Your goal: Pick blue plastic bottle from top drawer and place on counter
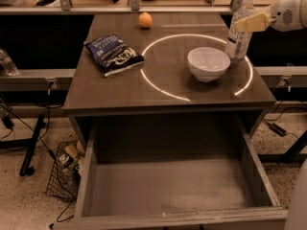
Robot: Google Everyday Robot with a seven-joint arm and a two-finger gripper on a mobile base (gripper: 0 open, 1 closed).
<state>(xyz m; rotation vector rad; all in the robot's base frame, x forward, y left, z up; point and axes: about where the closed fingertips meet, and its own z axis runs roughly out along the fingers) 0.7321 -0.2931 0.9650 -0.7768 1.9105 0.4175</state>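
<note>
The blue plastic bottle (pixel 238 43) stands upright at the right edge of the counter (pixel 120 87), on the white ring, just right of and behind the white bowl (pixel 208 63). My gripper (pixel 245 23) reaches in from the right at the bottle's upper half. One beige finger (pixel 254 21) lies across the front of the bottle, and the gripper is starting to open. The top drawer (pixel 251 164) is pulled wide open below the counter, with a bare grey inside.
A blue snack bag (pixel 113 54) lies on the counter's left and an orange (pixel 145 19) sits at the back. A wire basket (pixel 64 169) with clutter and cables stands on the floor at left. A clear bottle (pixel 6 63) stands on the left rail.
</note>
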